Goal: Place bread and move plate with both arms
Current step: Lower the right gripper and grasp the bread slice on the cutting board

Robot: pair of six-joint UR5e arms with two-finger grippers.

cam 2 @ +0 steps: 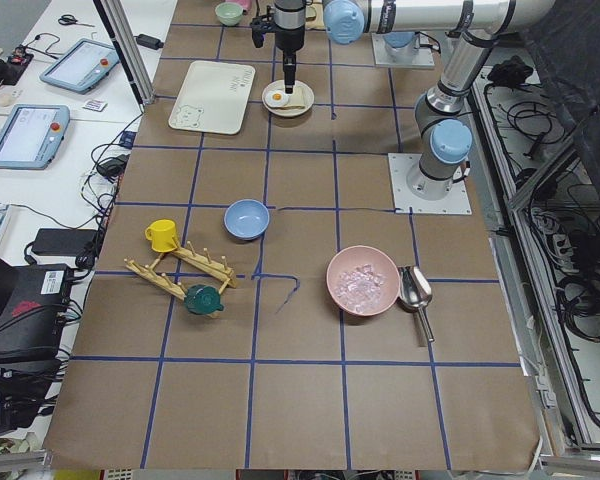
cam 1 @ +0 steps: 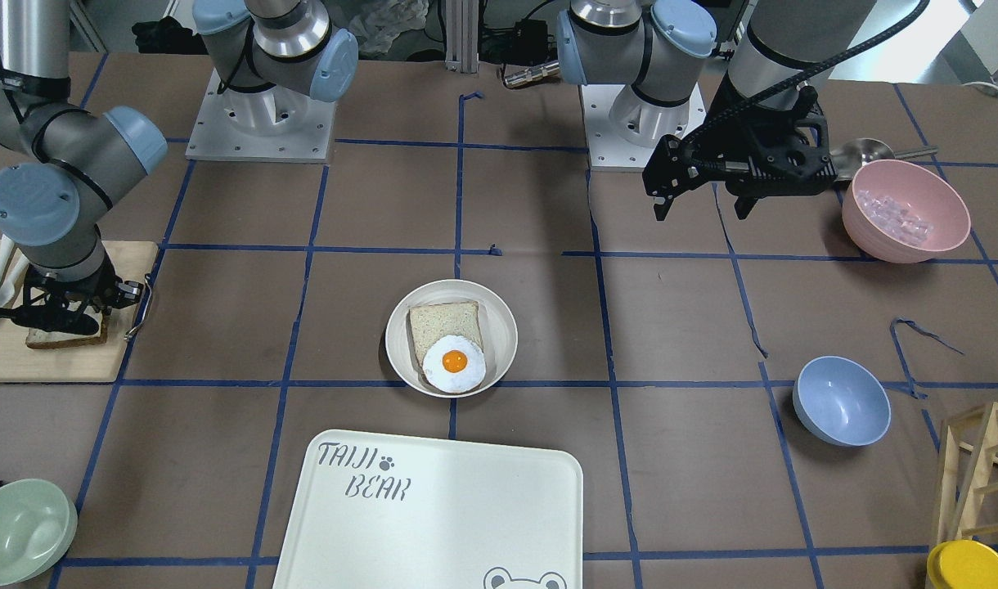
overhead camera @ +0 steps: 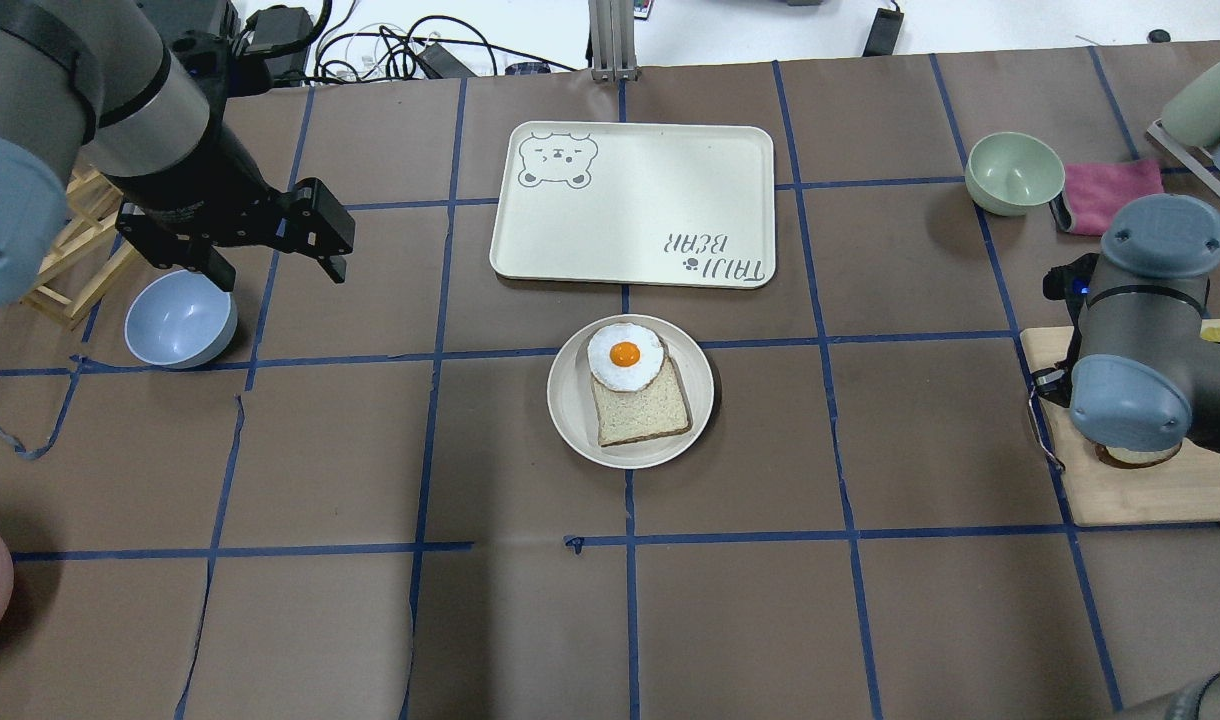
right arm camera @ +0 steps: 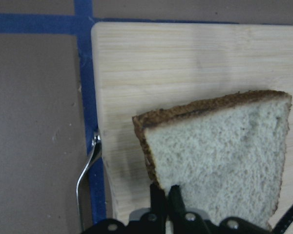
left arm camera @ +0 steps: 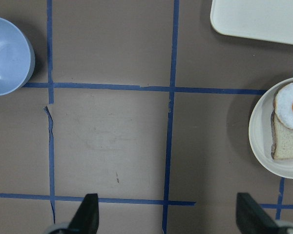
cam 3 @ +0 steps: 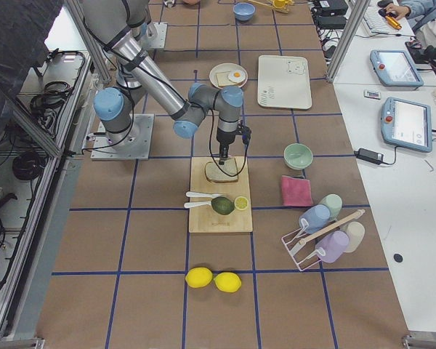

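The right pincer (right arm camera: 167, 194) is down at the board (right arm camera: 185, 63), well out from the plate (overhead camera: 570, 410) on the right arm's side. Its fingers are pinched tight together on the near edge of the bread (right arm camera: 224, 151). That's the dark-crusted slice, lying skewed over the wood with a shadow along its crust. Whether it has come clear of the board, the wrist view doesn't settle.

Over on the plate's other side, the left pincer (overhead camera: 278, 268) hangs above the bench (overhead camera: 370, 450), between the plate and the blue bowl (overhead camera: 180, 320). Its jaws are spread wide, with only brown paper and blue tape showing between them.

The plate itself sits mid-bench, flat on the paper, well apart from both pincers. It carries a paler slice (overhead camera: 645, 410) with an egg (overhead camera: 625, 355) overlapping the slice's end nearest the tray (overhead camera: 630, 200). The tray lies just beyond the plate, away from the robot, with a strip of bench between the two.
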